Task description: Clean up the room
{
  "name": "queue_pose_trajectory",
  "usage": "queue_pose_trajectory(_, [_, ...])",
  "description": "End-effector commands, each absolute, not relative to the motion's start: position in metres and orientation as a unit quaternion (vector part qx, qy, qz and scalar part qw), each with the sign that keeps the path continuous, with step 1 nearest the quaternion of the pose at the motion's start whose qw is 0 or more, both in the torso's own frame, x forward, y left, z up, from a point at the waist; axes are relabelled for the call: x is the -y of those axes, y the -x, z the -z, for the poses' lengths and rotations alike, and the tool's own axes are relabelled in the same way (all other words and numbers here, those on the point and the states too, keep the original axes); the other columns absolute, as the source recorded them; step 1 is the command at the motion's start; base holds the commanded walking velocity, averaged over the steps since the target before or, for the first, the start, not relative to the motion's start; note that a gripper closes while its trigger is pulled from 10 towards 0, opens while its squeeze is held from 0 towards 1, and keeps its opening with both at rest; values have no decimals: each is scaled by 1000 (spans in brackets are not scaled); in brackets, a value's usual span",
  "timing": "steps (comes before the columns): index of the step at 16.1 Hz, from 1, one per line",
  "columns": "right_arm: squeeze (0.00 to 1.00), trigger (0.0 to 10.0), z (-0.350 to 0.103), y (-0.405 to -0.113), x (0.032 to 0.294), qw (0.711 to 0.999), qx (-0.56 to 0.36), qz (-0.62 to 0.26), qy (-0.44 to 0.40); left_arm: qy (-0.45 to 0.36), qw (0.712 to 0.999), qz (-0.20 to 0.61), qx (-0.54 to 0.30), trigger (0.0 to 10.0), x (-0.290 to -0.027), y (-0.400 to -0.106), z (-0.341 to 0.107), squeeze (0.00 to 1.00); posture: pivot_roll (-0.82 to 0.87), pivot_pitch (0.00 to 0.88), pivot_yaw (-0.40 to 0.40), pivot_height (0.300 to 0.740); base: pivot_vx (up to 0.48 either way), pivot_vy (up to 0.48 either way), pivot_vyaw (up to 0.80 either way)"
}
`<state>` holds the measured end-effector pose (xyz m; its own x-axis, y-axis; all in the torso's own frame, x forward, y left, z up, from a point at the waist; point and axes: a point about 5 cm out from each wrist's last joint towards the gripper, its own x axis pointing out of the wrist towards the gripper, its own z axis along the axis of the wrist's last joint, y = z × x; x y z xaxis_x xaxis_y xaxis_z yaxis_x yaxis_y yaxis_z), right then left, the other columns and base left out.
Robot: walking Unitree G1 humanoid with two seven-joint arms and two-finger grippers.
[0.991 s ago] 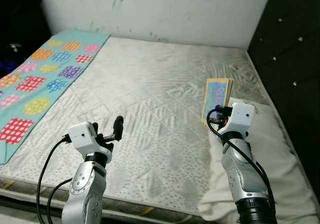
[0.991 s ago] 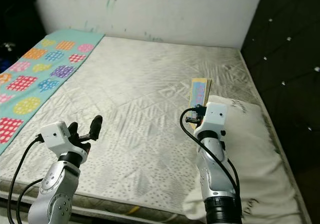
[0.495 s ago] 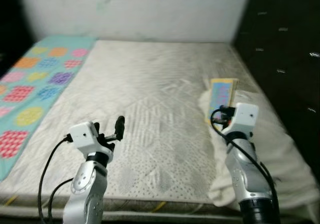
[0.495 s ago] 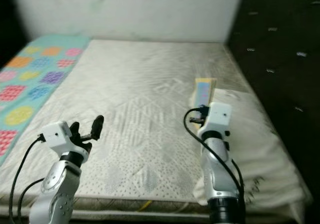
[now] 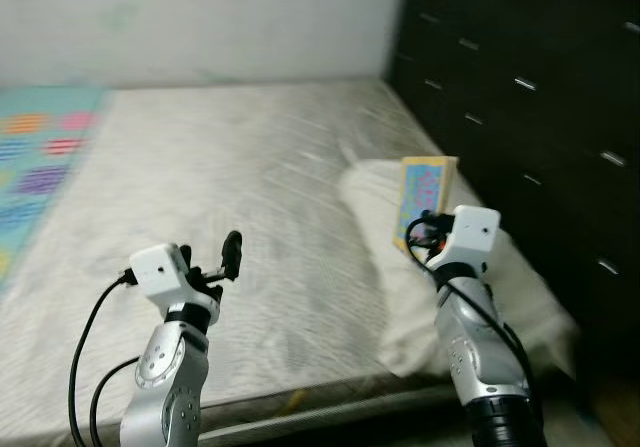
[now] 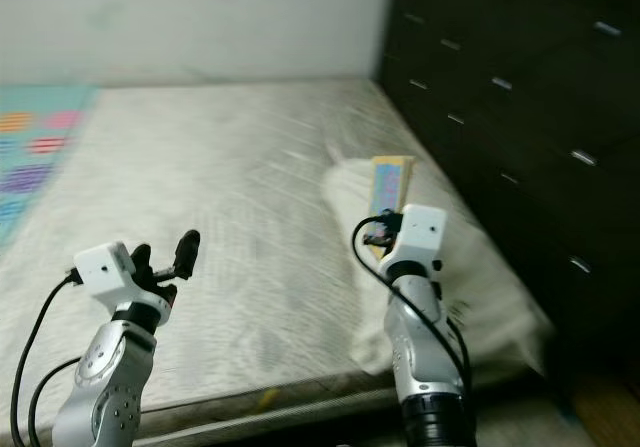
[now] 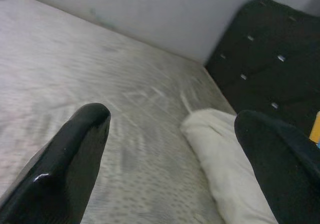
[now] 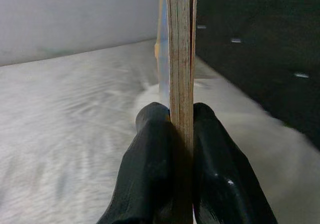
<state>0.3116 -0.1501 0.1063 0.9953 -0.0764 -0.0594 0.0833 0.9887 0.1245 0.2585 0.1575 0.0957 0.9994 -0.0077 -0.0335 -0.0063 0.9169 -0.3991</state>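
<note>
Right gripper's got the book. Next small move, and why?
Probably keep the grip and carry on: the right gripper is shut on the upright book above the pillow, with no shelf visible yet. The left gripper is open over the mattress.

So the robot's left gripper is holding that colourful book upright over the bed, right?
Not quite: the right gripper is holding the colourful book upright over the bed. The right wrist view shows its fingers clamped on the book's edge; the left gripper is open, holding nothing.
</note>
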Motion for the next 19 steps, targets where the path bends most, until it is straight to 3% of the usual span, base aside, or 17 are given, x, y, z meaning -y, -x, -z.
queue_pose_trajectory(1, [0, 10000, -120, -316, 147, 998, 1, 32, -62, 213, 977, 4, -16, 10000, -154, -258, -97, 0, -74, 0, -18, 740, 0, 0, -800])
queue_pose_trajectory(6, [0, 10000, -119, -315, 149, 998, 2, 33, -62, 216, 976, 2, -18, 10000, -154, -258, -96, 0, -75, 0, -18, 740, 0, 0, -521])
queue_pose_trajectory(12, [0, 10000, -119, -315, 149, 998, 2, 32, -61, 211, 977, 5, -17, 10000, -154, -258, -96, 0, -74, 0, -19, 740, 0, 419, -327])
queue_pose_trajectory(14, [0, 10000, -119, -315, 149, 998, 1, 32, -61, 211, 977, 4, -17, 10000, -154, -258, -96, 0, -74, 0, -19, 740, 0, 399, 0])
queue_pose_trajectory(19, [0, 10000, -118, -315, 149, 998, -1, 32, -61, 211, 977, 9, -13, 10000, -153, -258, -97, 0, -74, 0, -19, 740, 0, 0, 0])
